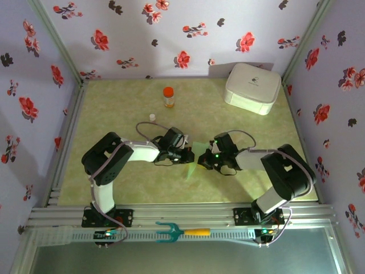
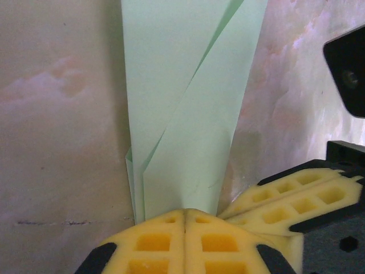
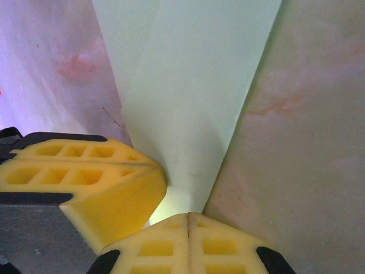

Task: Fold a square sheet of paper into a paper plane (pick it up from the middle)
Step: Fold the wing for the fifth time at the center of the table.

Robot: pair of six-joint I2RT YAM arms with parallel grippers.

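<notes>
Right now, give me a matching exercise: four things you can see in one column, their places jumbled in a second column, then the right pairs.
Things:
1. folded pale green paper sheet
2. white rounded plastic box
3. small orange-capped bottle
4. teal fork-shaped tool with yellow handle

Places:
A. far right corner of the table
B. on the metal rail at the near edge
C. centre of the table
D. far side of the table, near its middle

Pairs: 1-C, 2-A, 3-D, 4-B
</notes>
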